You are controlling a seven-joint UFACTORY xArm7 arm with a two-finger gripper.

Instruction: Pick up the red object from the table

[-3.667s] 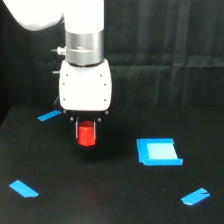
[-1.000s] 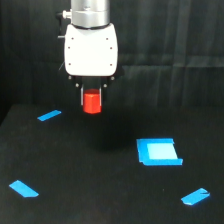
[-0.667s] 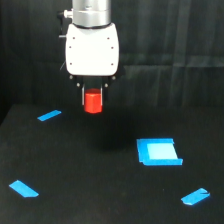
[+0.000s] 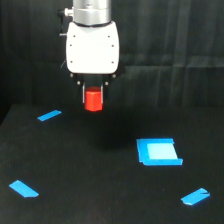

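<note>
The red object is a small red-orange block hanging in the air, well above the black table. My gripper is shut on it, with a dark finger on each side of the block. The white gripper body sits directly above, in the upper left-centre of the exterior view. A faint shadow lies on the table below the block.
A blue square patch lies on the table at the exterior view's right. Blue tape strips lie at the back left, front left and front right. A black curtain hangs behind.
The gripper has risen with the red object since 3.7 s ago, lifting it off the table and shifting slightly right. Over the last second it has barely moved.
</note>
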